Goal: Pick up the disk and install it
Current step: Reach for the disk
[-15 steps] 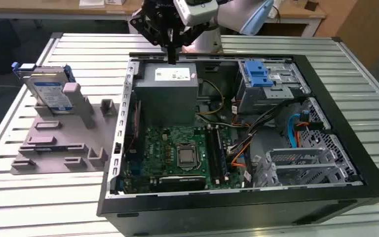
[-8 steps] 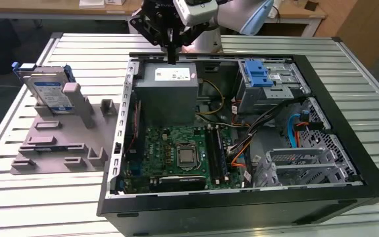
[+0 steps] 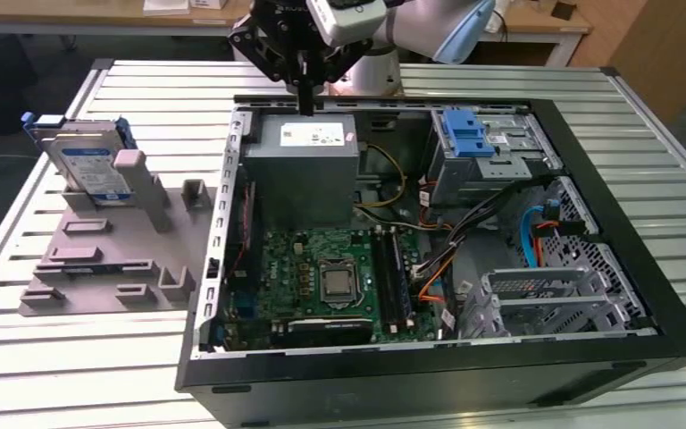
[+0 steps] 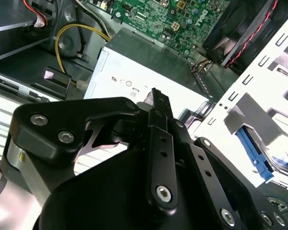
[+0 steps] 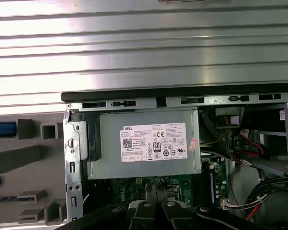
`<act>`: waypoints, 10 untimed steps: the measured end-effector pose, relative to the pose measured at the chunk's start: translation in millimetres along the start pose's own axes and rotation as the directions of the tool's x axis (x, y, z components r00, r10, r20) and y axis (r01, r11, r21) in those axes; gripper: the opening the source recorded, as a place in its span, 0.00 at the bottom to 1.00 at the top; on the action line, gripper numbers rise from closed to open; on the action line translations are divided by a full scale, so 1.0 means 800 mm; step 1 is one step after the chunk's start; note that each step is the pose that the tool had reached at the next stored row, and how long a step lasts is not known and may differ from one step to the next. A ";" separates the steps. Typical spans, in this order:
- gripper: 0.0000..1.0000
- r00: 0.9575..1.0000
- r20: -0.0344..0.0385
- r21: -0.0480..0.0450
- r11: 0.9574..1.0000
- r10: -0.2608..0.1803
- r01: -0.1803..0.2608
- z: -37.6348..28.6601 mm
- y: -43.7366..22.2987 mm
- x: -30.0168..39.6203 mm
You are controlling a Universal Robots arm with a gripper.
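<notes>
Exterior view: the arm's pincer (image 3: 307,105), its fingers drawn together and holding nothing, hung over the grey power-supply box (image 3: 307,152) at the far end of the open computer case (image 3: 611,188), tips pointing down at the box's stickered top. The disk (image 3: 93,165) stood well apart from it, out on the slatted metal surface (image 3: 81,375) toward the exterior view's left. It was propped upright on edge in a grey holder (image 3: 111,259), a stance that appeared meant to leave its blue-framed sides free for a grasp. Inside the case, the drive cage (image 3: 492,156) with its blue latch strip (image 3: 468,134) sat beside the power supply, seemingly the bay meant for the drive. By every sign, the pickup had not yet begun.
</notes>
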State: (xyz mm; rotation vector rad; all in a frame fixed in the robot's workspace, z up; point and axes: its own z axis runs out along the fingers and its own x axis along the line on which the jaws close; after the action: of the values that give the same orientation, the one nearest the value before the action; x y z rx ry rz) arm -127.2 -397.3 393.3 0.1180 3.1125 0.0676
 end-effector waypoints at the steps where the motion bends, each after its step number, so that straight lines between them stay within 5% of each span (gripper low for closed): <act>1: 0.11 1.000 0.000 0.000 1.000 0.000 0.000 0.0000 0.0000 0.0000; 10: 0.11 1.000 0.000 0.000 1.000 0.000 0.000 0.0000 -0.0002 0.0034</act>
State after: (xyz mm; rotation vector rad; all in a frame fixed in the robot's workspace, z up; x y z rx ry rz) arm -129.9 -397.3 393.2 0.1180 3.1124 0.0678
